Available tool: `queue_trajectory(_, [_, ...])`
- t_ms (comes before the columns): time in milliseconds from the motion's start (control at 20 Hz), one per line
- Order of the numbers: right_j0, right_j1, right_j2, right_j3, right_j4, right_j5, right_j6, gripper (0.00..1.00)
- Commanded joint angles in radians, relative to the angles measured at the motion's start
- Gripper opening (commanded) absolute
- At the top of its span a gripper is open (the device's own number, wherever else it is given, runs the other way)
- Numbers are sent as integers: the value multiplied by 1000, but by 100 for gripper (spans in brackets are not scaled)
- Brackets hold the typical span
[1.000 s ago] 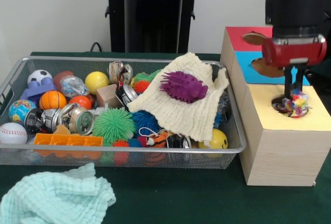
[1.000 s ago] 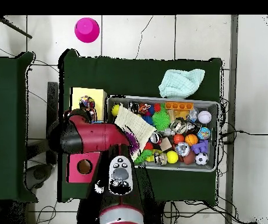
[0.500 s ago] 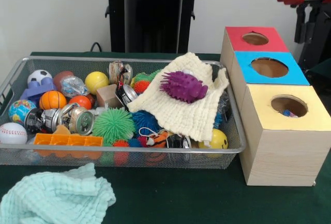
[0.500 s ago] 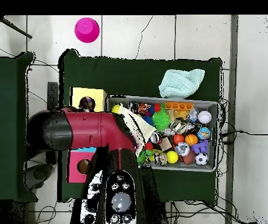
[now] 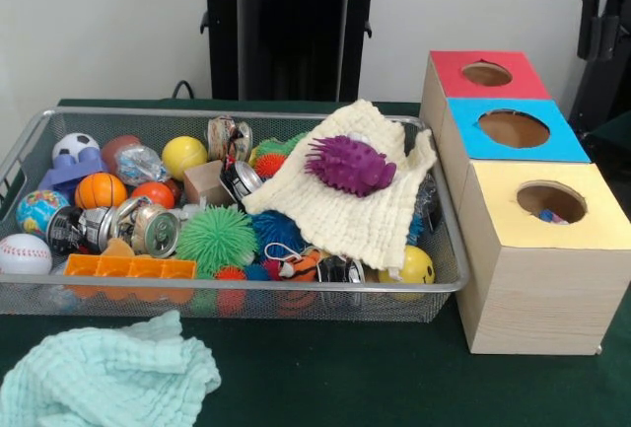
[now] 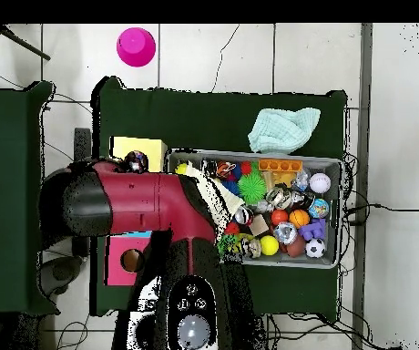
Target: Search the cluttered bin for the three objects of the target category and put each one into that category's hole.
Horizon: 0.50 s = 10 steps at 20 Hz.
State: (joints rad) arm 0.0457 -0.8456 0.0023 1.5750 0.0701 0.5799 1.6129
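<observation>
Inside the yellow box's hole (image 5: 550, 201), a colourful object shows; beside it, the purple spiky ball (image 5: 351, 165) rests on a cloth in the bin (image 5: 237, 294). The pincer is closed.

No words, numbers, labels or brand names can be read on anything in either view. The only sign-like mark is a black smiley face printed on the yellow ball (image 5: 417, 265) at the front right corner of the wire basket (image 5: 246, 296). The crushed cans (image 5: 148, 227) in the basket carry some print, but it is too small to make out. The tops of the wooden box (image 5: 537, 284) are plain colour with no lettering.
</observation>
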Motion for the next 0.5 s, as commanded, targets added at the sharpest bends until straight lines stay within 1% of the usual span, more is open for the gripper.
queue_trajectory(50, [-59,-1,-92,3,-175,-111,49,0])
queue_trajectory(100, [-87,-4,-75,6,-224,-181,-11,0])
queue_trajectory(150, [-96,4,-83,-16,-272,-189,-56,0])
queue_trajectory(200, [-101,14,-96,-40,-305,-156,-88,0])
queue_trajectory(250, [-128,10,-76,-35,-310,-166,-101,0])
queue_trajectory(350, [-205,-16,-2,2,-291,-197,-104,0])
queue_trajectory(500, [-315,-45,108,42,-288,-226,-128,0])
